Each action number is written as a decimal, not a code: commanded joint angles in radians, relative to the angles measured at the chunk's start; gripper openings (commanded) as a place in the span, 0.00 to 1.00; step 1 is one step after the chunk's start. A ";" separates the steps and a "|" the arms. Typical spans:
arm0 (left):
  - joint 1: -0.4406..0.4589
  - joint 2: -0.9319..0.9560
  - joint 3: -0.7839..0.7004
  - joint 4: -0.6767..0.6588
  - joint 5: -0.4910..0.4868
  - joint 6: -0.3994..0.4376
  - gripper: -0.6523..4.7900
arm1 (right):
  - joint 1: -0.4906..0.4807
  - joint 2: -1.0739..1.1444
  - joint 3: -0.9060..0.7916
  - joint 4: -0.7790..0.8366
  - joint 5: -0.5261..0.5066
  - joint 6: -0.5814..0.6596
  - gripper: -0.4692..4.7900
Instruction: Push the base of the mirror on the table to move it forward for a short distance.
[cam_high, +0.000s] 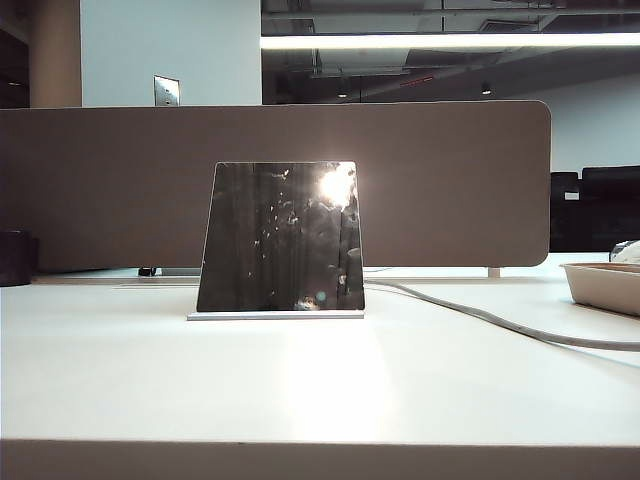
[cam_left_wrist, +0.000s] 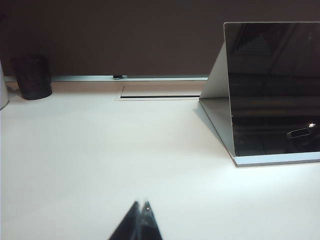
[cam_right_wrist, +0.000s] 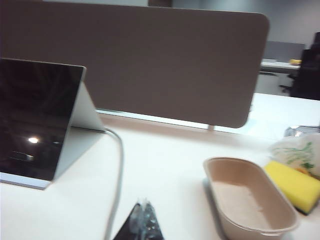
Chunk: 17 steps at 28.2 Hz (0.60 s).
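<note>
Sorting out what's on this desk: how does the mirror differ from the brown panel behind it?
The mirror is dark and glossy with a bright glint; the panel is matte brown. The mirror is small and narrows toward the top; the panel is wide with a rounded corner. The mirror leans on a white base; the panel stands upright. Both rise from the table. Neither hand touches them.

Mirror (cam_high: 280, 238) upright on base (cam_high: 276, 316), mid-table (cam_high: 300, 390), ahead of both grippers: left gripper (cam_left_wrist: 141, 206) off one side, right gripper (cam_right_wrist: 143, 206) off other, jaws together. Partition (cam_high: 450, 190) behind mirror.
</note>
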 joint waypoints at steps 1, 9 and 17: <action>0.000 0.001 0.001 0.011 -0.003 0.004 0.12 | 0.051 -0.024 0.006 -0.011 0.114 -0.050 0.09; 0.000 0.001 0.001 0.012 -0.003 0.004 0.12 | 0.076 -0.056 0.006 -0.058 0.171 -0.054 0.09; 0.000 0.001 0.001 0.011 -0.003 0.004 0.12 | 0.087 -0.056 0.006 -0.143 0.180 -0.050 0.09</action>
